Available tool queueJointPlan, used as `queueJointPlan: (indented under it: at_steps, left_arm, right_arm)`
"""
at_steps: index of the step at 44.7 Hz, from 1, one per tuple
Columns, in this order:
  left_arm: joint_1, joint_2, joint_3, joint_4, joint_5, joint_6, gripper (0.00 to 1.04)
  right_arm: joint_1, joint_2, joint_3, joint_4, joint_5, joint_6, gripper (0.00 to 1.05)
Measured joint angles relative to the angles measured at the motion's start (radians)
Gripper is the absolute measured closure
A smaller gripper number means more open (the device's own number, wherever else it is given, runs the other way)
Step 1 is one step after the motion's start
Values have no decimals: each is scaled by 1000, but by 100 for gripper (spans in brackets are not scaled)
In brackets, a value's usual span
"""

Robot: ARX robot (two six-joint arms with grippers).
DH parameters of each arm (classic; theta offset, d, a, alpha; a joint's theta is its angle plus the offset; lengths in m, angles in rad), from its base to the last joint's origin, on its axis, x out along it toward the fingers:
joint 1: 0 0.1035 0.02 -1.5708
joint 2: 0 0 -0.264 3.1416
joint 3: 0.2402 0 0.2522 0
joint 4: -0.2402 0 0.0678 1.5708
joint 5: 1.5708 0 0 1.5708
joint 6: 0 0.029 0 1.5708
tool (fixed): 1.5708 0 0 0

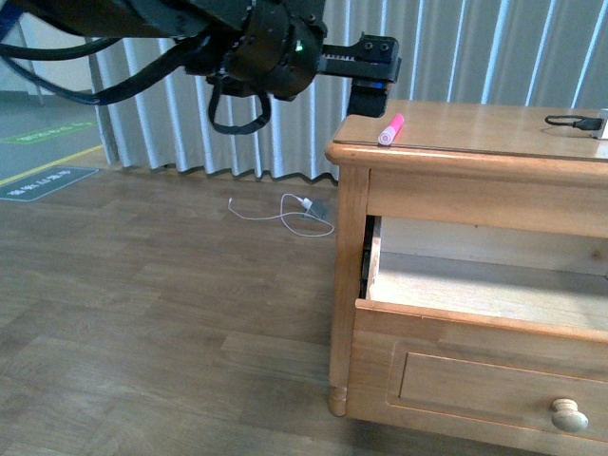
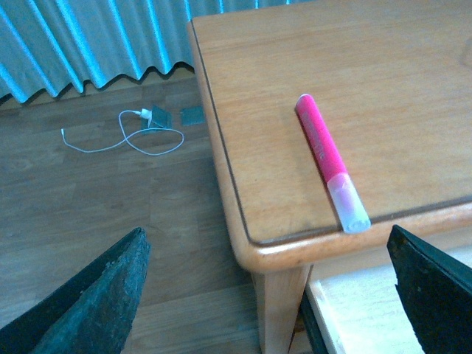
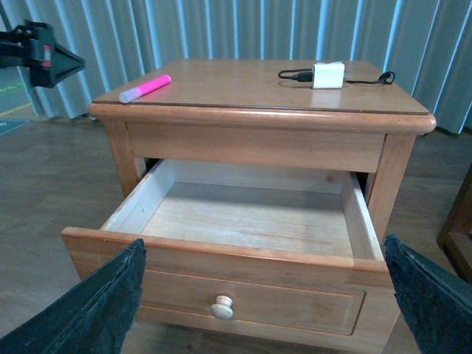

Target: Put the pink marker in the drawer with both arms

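Claw of my left arm (image 2: 265,234) gapes wide, empty, just short of the pink marker (image 2: 324,151) lying on the bench (image 2: 295,59) corner above the pulled-out drawer (image 3: 243,217); right claw (image 3: 262,245), equally open, faces the drawer. Pickup pending, I judge: descend, pinch the barrel.

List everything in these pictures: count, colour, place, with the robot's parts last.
dresser: 1, honey-brown, on the floor
pink marker: 1, bright pink, pale cap, dresser top by a front corner
drawer: 1, honey-brown, pale inside, pulled open
knob: 1, pale, drawer front
charger: 1, white, black cable, dresser top
curtain: 1, grey-blue, behind dresser
loose cable: 1, white, floor near curtain
left gripper: 1, black, open, near marker
right gripper: 1, black, open, facing drawer
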Motion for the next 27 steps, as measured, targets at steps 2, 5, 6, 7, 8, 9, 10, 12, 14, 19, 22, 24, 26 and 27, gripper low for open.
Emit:
queueJointPlan:
  at_steps: [2,5,6,7,8,9,10,12,14,19,22,24,26,27]
  left_arm:
    - [-10,51,77,-28,-6,-1,6]
    - [-19,107,158,-55,-12,0,6]
    - [-21,114,169,-58,-12,0,6]
    - [-23,129,189,-65,-12,0,6]
    - [-26,142,209,-73,-12,0,6]
    - [-28,157,231,-81,-15,-1,6]
    - [-30,171,251,-90,-18,-1,6]
    - [-34,198,292,-107,-20,-2,6]
    - [-37,227,335,-129,-21,-6,6]
    - [-47,333,492,-206,-39,-11,6]
    - [-53,396,581,-245,-37,-11,6]
    - [-56,425,622,-265,-34,-11,6]
    - [-60,453,660,-282,-34,-11,6]
    - [-63,465,678,-291,-34,-11,6]
  right_arm:
    - [0,0,0,0,0,0,9]
    - [0,0,0,0,0,0,9]
    - [0,0,0,0,0,0,9]
    - [0,0,0,0,0,0,9]
    - [0,0,0,0,0,0,9]
    - [0,0,0,0,0,0,9]
    - [0,0,0,0,0,0,9]
    - [0,0,0,0,0,0,9]
    - [0,0,0,0,0,0,9]
    - [0,0,0,0,0,0,9]
    - [0,0,0,0,0,0,9]
    - [0,0,0,0,0,0,9]
    - [0,0,0,0,0,0,9]
    - [0,0,0,0,0,0,9]
